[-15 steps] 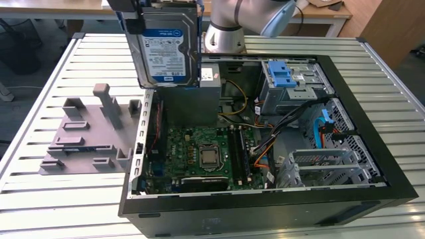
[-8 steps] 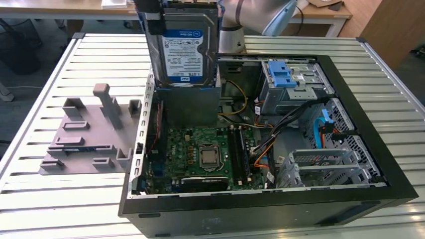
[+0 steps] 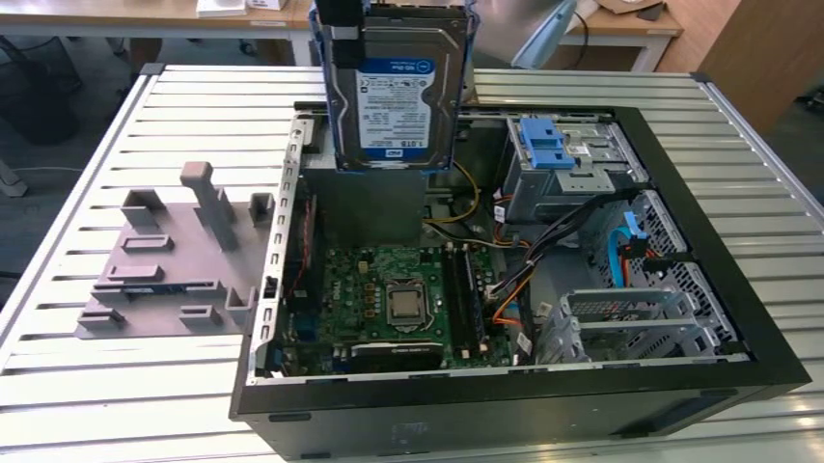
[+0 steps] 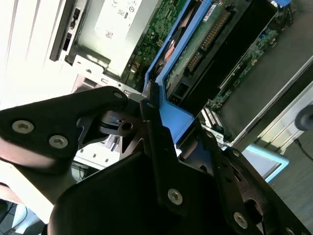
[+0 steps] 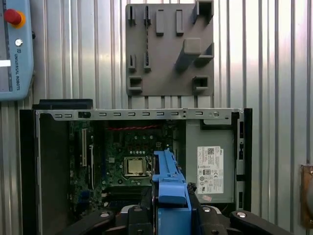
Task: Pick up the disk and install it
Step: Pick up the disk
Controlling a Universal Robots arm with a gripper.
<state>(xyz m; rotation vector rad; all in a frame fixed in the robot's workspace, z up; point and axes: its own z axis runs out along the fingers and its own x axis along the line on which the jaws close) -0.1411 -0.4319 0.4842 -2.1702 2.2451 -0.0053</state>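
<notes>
1 silver disk (image 3: 409, 43), blue-banded white label (image 3: 393, 106), blue frame (image 5: 168, 181), clamped in end effector (image 5: 168, 218)

Computer case (image 3: 515, 410) laid open on slatted table (image 3: 142, 386). Fixture plate (image 3: 154, 280) set on table beside case, at exterior view's left. Disk (image 3: 393, 96) held upright above case, over power supply (image 3: 367, 207), clamped between fingers of gripper (image 5: 168, 215). Motherboard (image 3: 399, 299) seated on case floor. Drive cage (image 3: 566, 164) located at exterior view's right of disk.

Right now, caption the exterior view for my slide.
Gripper holds the disk upright above the open computer case, grey fixture plate beside it.
</notes>
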